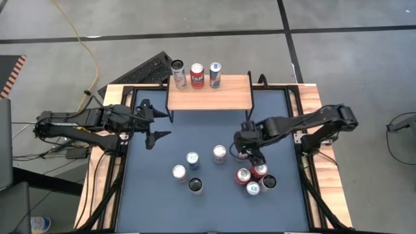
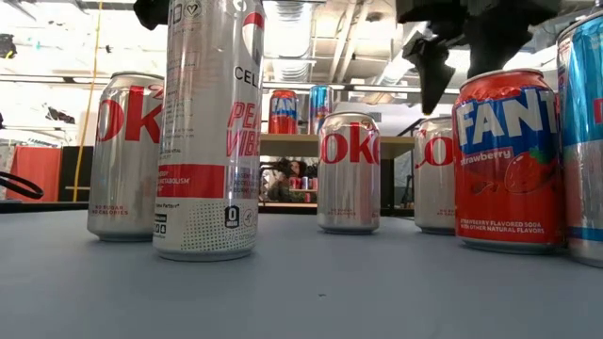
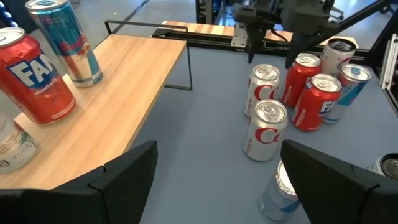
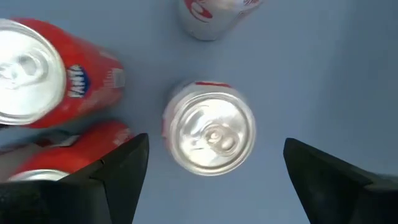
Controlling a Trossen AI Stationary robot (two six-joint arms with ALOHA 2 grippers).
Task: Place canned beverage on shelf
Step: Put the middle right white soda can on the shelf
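Reach step was in hand: right tool (image 1: 245, 155), fingers apart, was hung above silver Coke can (image 4: 209, 132); descent, closure, then carry to shelf (image 1: 209, 99) were judged next. Left tool (image 1: 153, 123) was waiting apart.

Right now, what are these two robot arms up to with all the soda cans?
They are stocking a small wooden shelf, which already holds three cans at its back edge. The right gripper hangs open above the cluster of cans on the blue table, looking straight down on a silver Diet Coke can, probably its next pick. It holds nothing yet. The left gripper waits open beside the shelf's left end, also empty.
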